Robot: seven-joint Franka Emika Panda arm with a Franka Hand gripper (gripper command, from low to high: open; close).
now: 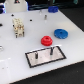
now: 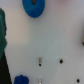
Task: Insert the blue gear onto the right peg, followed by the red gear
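Evidently nothing is done: blue gear (image 1: 60,34) and red gear (image 1: 47,40) lie on the bench (image 1: 70,47), right peg (image 1: 51,51) bare; fingers' state cannot be told.

Robot body: little of it shows, and that little is blurred.
In the exterior view the gripper (image 1: 19,28) is out of sight. The wrist view's edge shows a soft dark-teal part (image 2: 2,30), too blurred to identify.
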